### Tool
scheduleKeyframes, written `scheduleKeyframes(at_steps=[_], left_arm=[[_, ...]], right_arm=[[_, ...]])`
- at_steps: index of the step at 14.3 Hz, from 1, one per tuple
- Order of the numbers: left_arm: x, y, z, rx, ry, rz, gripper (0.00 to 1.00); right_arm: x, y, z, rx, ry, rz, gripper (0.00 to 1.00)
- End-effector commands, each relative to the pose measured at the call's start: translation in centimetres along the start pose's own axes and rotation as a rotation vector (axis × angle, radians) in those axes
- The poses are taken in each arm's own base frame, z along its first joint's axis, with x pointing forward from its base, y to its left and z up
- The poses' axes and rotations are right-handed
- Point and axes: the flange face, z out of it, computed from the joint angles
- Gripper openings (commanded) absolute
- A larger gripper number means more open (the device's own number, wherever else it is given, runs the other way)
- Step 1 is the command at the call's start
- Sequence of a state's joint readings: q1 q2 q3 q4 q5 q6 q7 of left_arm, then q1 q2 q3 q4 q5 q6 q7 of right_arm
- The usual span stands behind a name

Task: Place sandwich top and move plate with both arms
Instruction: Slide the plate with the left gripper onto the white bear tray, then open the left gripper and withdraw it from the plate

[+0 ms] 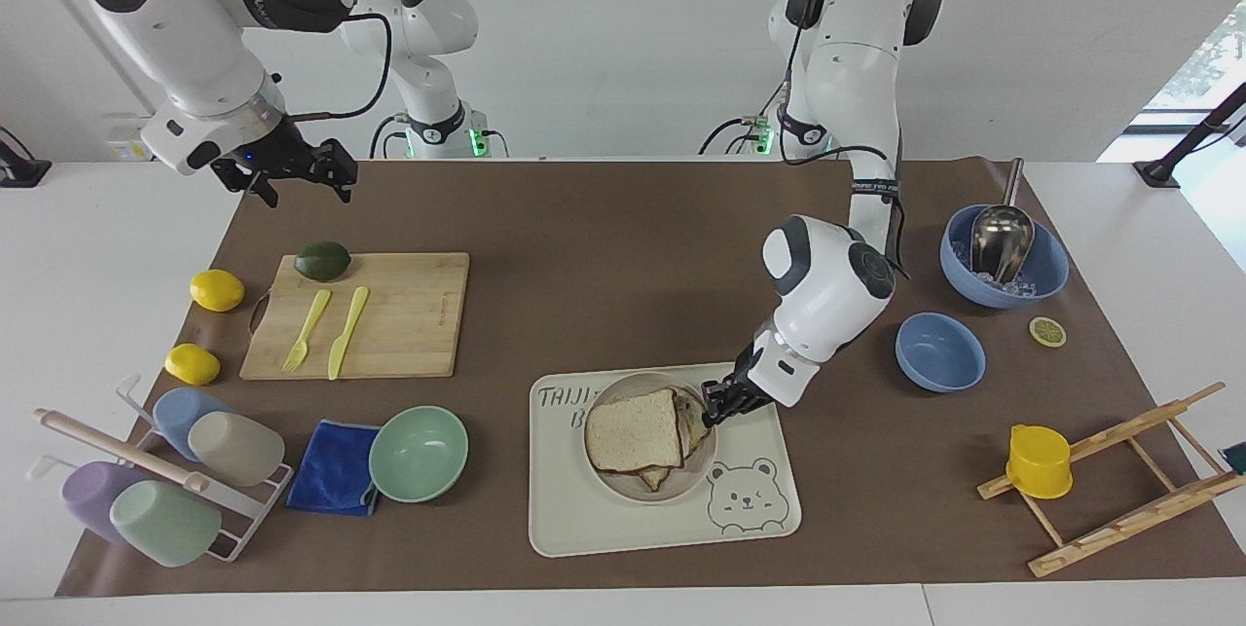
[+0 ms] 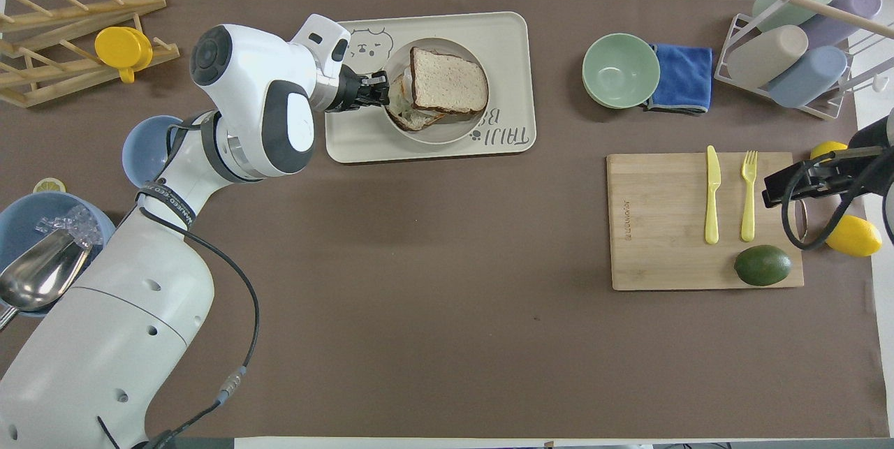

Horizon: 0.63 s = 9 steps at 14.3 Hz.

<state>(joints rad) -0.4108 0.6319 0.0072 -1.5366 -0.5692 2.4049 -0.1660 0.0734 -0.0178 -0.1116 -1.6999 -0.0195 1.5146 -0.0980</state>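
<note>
A: Any readable text?
B: Tray has "TAIJI" printed plus a second line starting "B" — the plate hides the rest. Bear face drawn on its corner. Small mark on the cutting board, can't read it.
A: Surface and room?
B: White surface under a brown mat, plain white wall where the robots stand.
A: Left pincer?
B: Left pincer is clamped shut on the rim of the plate, at the edge toward the left arm's end. The plate sits on the tray.
A: Sandwich top?
B: Sandwich top lies on the stack in the plate, skewed — lower slices stick out at the pincer's side and toward the robots.
A: Right pincer?
B: Right pincer waits in the air, fingers spread, holding nothing, over the mat's edge at the right arm's end, with the avocado on the cutting board close by.
</note>
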Motion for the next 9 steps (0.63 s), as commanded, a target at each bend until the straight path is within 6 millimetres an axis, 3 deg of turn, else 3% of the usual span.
scheduleKeyframes(at_steps=[1,2,3,4,7,9], left_arm=[[-0.3,-0.2,-0.6,-0.004,0.011,0.005,0.54],[-0.4,-0.1,-0.6,-0.004,0.006,0.007,0.65],[-0.3,-0.2,-0.8,-0.002,0.006,0.006,0.85],[-0.2,-0.4,-0.8,-0.001,0.003,0.002,0.93],[0.2,-1.0,-1.7,0.015,-0.050,0.010,0.96],[1.2,-2.0,-3.4,0.010,-0.060,0.006,0.99]], right_arm=[[-0.8,0.0,-0.1,-0.012,0.017,-0.019,1.00],[-0.8,0.1,-0.1,-0.011,0.016,-0.017,1.00],[-0.8,0.1,0.0,-0.011,0.014,-0.017,1.00],[-0.8,0.1,0.1,-0.011,0.013,-0.017,1.00],[-0.9,0.1,0.0,-0.011,0.014,-0.017,1.00],[-0.8,-0.1,0.0,-0.010,0.016,-0.020,1.00]])
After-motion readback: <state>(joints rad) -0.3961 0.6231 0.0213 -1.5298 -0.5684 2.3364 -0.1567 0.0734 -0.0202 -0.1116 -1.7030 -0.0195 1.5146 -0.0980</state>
